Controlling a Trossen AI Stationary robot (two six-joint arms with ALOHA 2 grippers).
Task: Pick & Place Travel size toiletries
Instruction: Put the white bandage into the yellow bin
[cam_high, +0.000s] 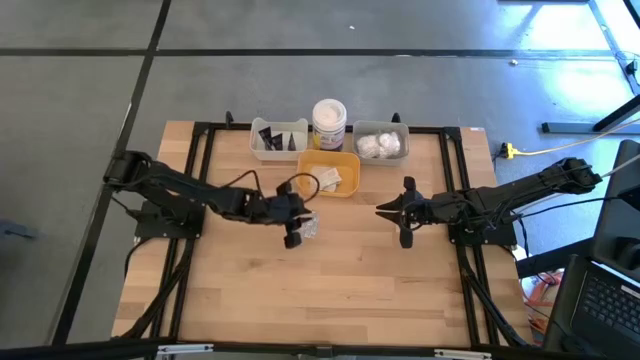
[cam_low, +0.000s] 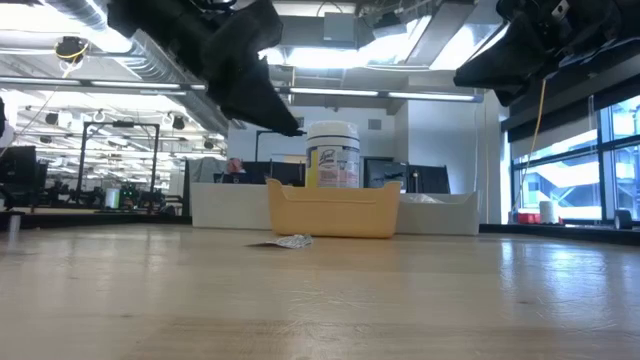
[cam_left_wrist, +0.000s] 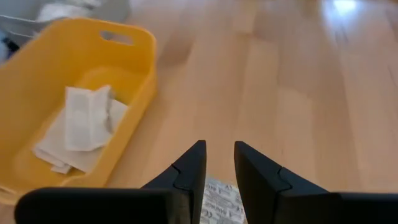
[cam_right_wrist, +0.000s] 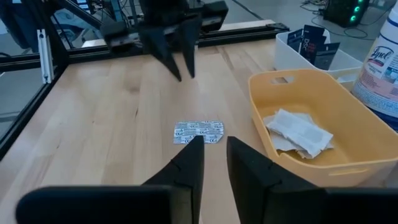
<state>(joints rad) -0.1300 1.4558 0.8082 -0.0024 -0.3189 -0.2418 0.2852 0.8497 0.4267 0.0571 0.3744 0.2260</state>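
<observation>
From above, sachets are already sitting in the yellow tray, while one flat sachet is lying loose on the bench just beside it, waiting to be sorted. The left tool is hovering right at that packet; the right tool is waiting well apart.

At bench level, the sachet is resting flat before the tray, both arms raised.

The left wrist view is showing the left tool nearly pressed together, holding nothing, poised over the sachet.

The right wrist view is showing the right tool narrowly parted, empty, pointing toward the sachet.
</observation>
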